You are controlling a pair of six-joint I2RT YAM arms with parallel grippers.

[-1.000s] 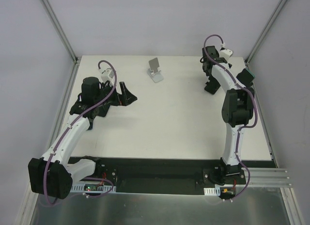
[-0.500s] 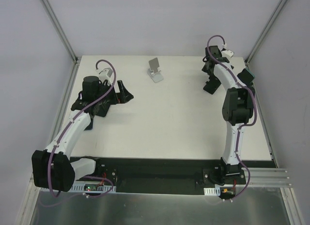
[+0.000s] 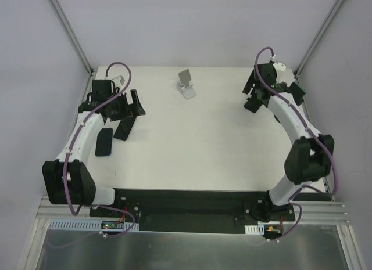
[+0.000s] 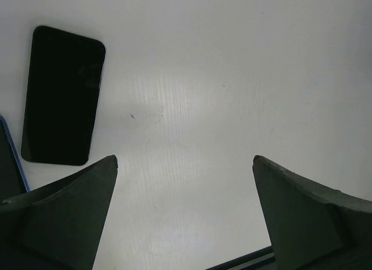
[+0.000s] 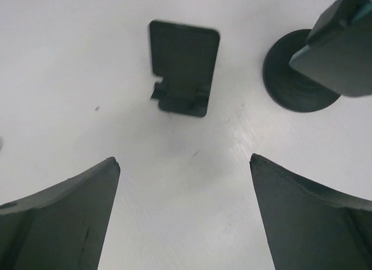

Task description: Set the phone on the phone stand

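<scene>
Phone lies flat on the table, ahead of the left gripper and off to one side, outside the jaw gap; long axis runs roughly with the fingers; jaws spread, empty; phone stand well beyond; right gripper spread too, farthest off.

The tabletop is plain white, with no pattern. At the left of the overhead frame the phone is glossy black. The phone stand at upper centre is pale silver-white. The left arm and the right arm are white with black joints and purple cables. The left pincer and the right pincer are matt black. In the right wrist frame, a small holder and a round base are dark grey.
</scene>
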